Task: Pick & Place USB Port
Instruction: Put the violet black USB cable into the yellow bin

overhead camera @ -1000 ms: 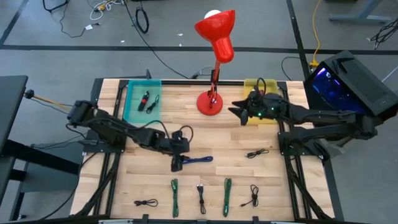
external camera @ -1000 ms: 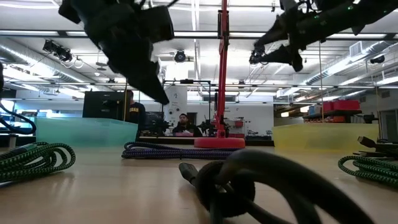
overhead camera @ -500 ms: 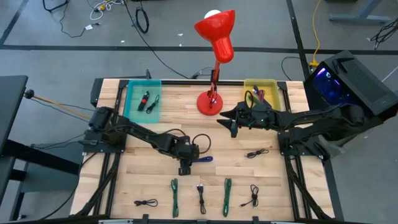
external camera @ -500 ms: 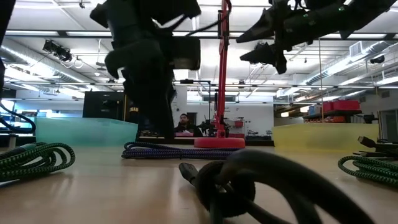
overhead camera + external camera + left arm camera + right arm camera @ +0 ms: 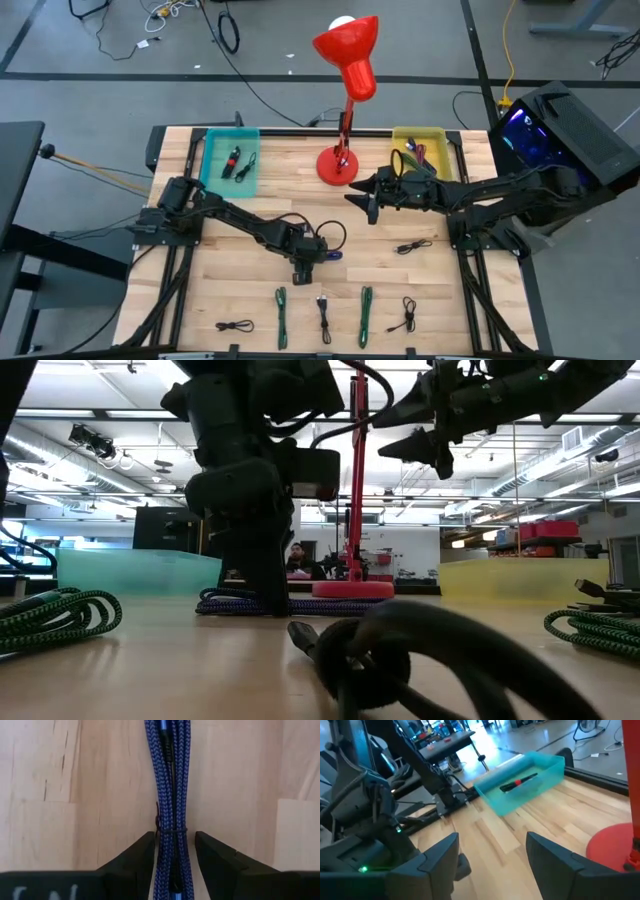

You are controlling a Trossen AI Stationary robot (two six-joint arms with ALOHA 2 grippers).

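The blue braided USB cable [image 5: 331,255], coiled into a long bundle, lies flat on the wooden table; it also shows in the low view [image 5: 320,603] and the left wrist view [image 5: 172,785]. My left gripper [image 5: 307,264] points down over the bundle's left end. It is open, with one finger on each side of the bundle [image 5: 174,855], by the thin tie [image 5: 170,830]. My right gripper [image 5: 362,203] hangs open in the air near the red lamp's base, above the table [image 5: 425,440], holding nothing [image 5: 490,865]. My left gripper comes from above, pointing down, with its fingers [image 5: 135,860] straddling the blue bundle at the tied part [image 5: 172,837]. The bundle runs lengthwise between them and lies flat on the table. Whether the pads touch the braid I cannot tell.
A red desk lamp [image 5: 337,165] stands at the far middle. A teal bin [image 5: 212,170] with black items is far left, a yellow bin [image 5: 437,140] with cables far right. Green coils [image 5: 281,303] [image 5: 365,303] and black cables [image 5: 235,326] [image 5: 412,246] lie along the near side.
My left gripper has moved toward the table's right edge and come down over the blue cable's left end, so its fingers now straddle the bundle. My right gripper has moved from the yellow bin toward the table's left, near the lamp base. The cable has stayed in place.
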